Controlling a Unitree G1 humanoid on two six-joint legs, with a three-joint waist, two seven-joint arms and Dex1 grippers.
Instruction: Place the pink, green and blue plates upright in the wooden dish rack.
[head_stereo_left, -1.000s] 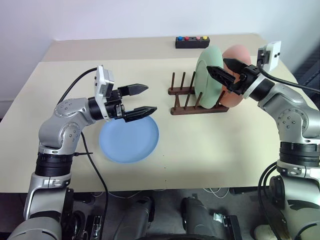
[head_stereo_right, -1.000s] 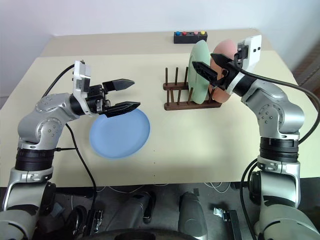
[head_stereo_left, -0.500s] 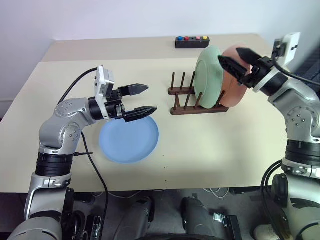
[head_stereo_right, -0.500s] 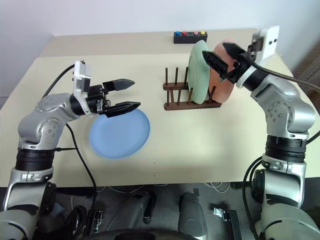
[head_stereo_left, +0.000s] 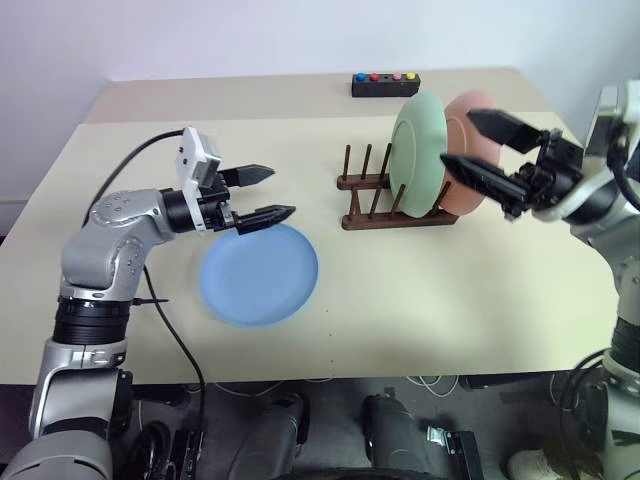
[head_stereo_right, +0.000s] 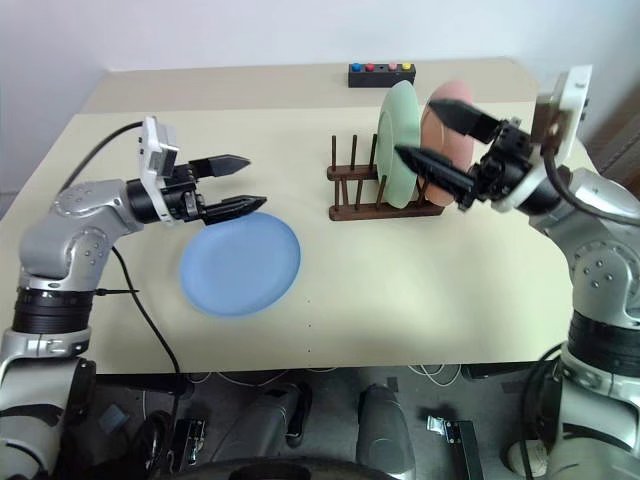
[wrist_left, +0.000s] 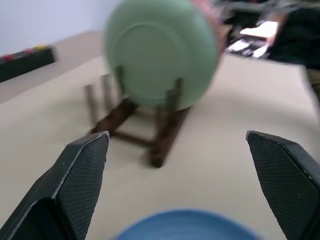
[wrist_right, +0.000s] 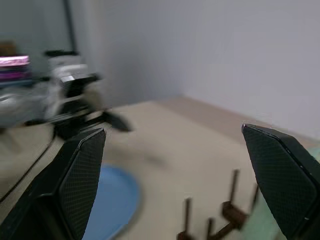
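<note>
Plates: three. One blue plate (head_stereo_left: 259, 273), one green plate (head_stereo_left: 419, 140), one pink plate (head_stereo_left: 468, 152).
Blue plate: flat on the table (head_stereo_left: 420, 300), just below and in front of the left gripper (head_stereo_left: 259, 194) fingertips, not touched.
Left gripper: fingers spread wide, nothing between them, pointing toward the rack.
Right gripper: (head_stereo_left: 488, 153) fingers spread wide and empty, held just beside the pink plate on its near right side, clear of it.
Dish rack: one wooden dish rack (head_stereo_left: 390, 200), beyond the left gripper and to the left of the right gripper.
Green plate: upright in the rack, just left of the right gripper.
Pink plate: upright in the rack behind the green one, partly behind the right gripper's fingers.
Button box: one black box (head_stereo_left: 385, 84) at the far table edge, beyond both grippers.
Change: a second ago the right gripper's fingers sat around the green plate's edge; now it has pulled back off it toward the robot. The left gripper has drifted a little to the left. All three plates lie as before.
</note>
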